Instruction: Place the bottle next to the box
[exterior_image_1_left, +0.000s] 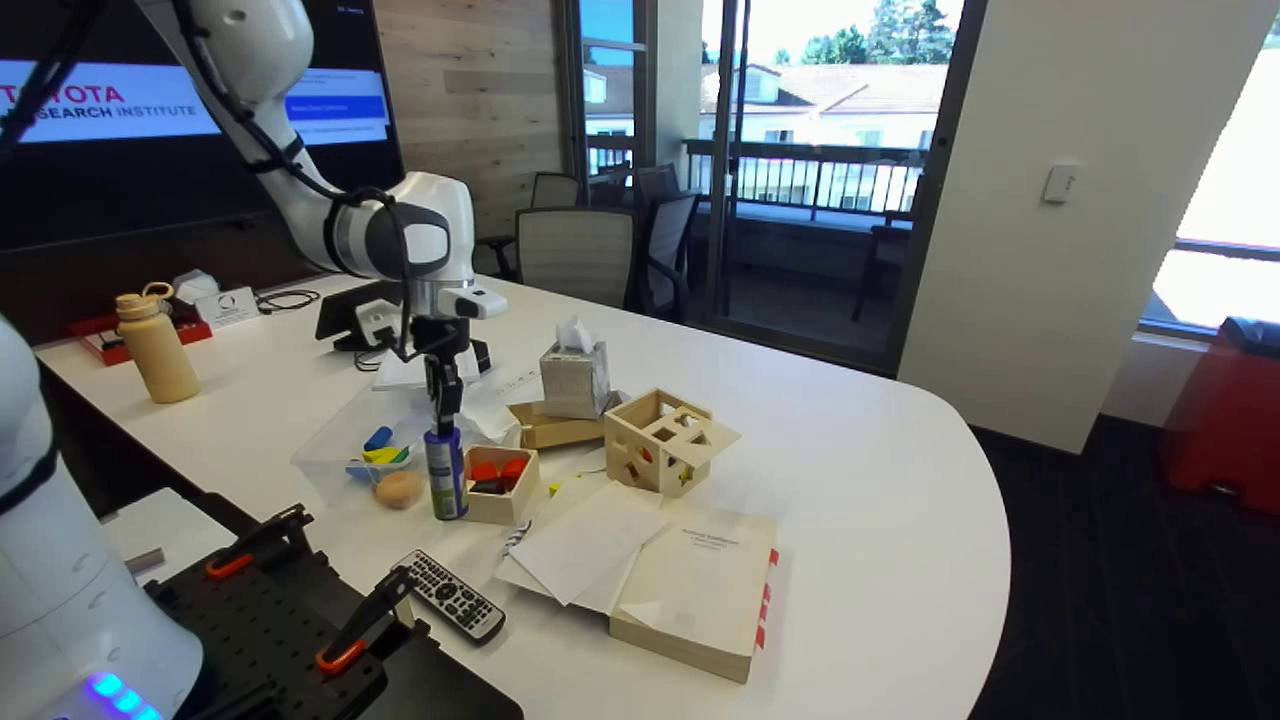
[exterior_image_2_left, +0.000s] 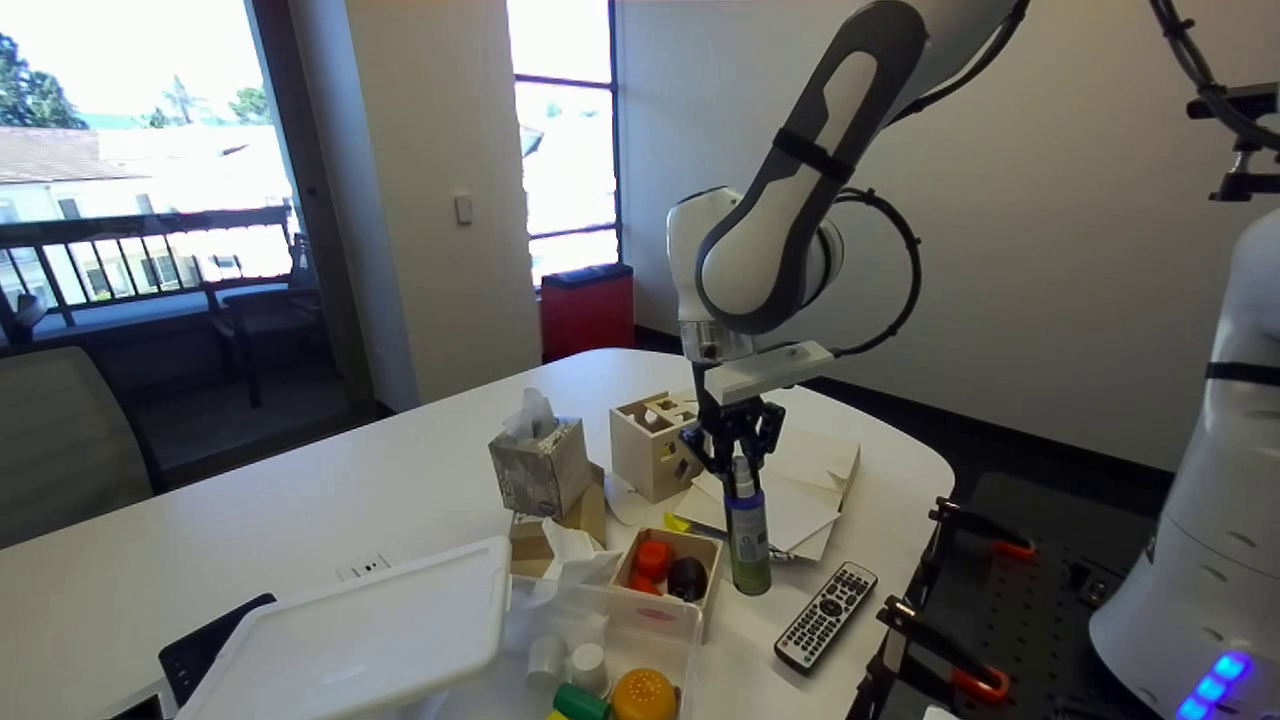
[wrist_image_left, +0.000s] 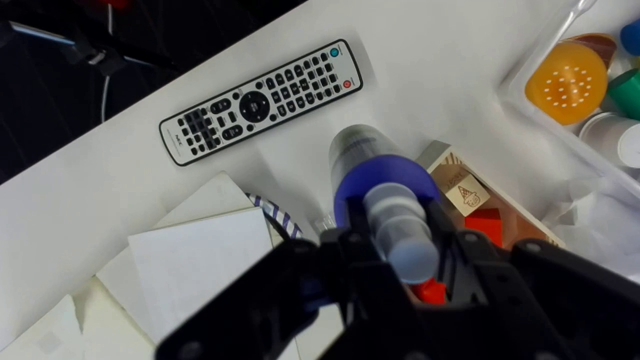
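The bottle (exterior_image_1_left: 446, 478) is slender, with a purple collar, a green lower part and a pale clear cap. It stands upright with its base on or very close to the table; it also shows in an exterior view (exterior_image_2_left: 749, 545) and the wrist view (wrist_image_left: 385, 170). The small square box (exterior_image_1_left: 497, 508) is open, light wooden, with red-orange pieces inside; it shows in an exterior view (exterior_image_2_left: 695, 545) and the wrist view (wrist_image_left: 500, 190). The bottle is right beside it; contact cannot be told. My gripper (exterior_image_2_left: 742, 485) is shut around the bottle's cap, also in the wrist view (wrist_image_left: 394, 210).
A remote (exterior_image_2_left: 826, 617) lies near the bottle. A clear bin (exterior_image_1_left: 330, 450) holds toy food. A wooden shape-sorter box (exterior_image_1_left: 650, 460), a tissue box (exterior_image_1_left: 575, 382) and a thick book with papers (exterior_image_1_left: 695, 590) stand around. A tan jar (exterior_image_1_left: 160, 355) is farther off.
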